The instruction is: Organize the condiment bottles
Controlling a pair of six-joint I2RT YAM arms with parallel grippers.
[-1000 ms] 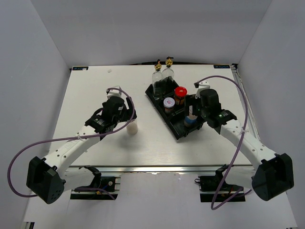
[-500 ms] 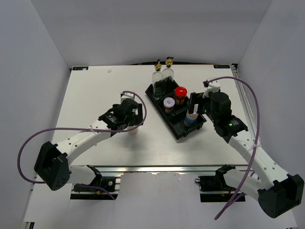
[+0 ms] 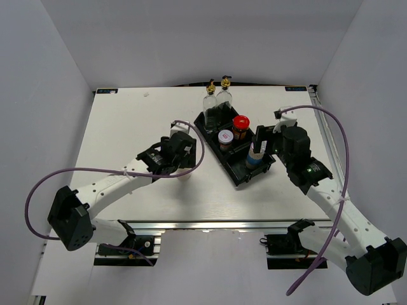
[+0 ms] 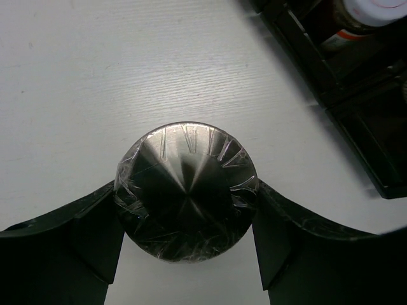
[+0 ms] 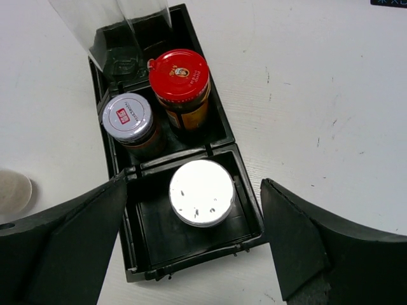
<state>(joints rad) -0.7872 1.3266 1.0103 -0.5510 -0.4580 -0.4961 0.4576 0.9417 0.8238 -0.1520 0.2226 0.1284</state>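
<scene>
Left fingers clamp a silver-capped shaker on the white tabletop, left of the black tray holding the other bottles. Right fingers gape wide and empty above it. Pale grey walls enclose everything.

silver-capped shaker mostly hidden under left arm overhead, glass bottles cropped by right wrist view's top edge

White arm links, black joints, black wedge-fingered hands; purple cables looping alongside

Lab: white booth walls, bench-mounted arms.
</scene>
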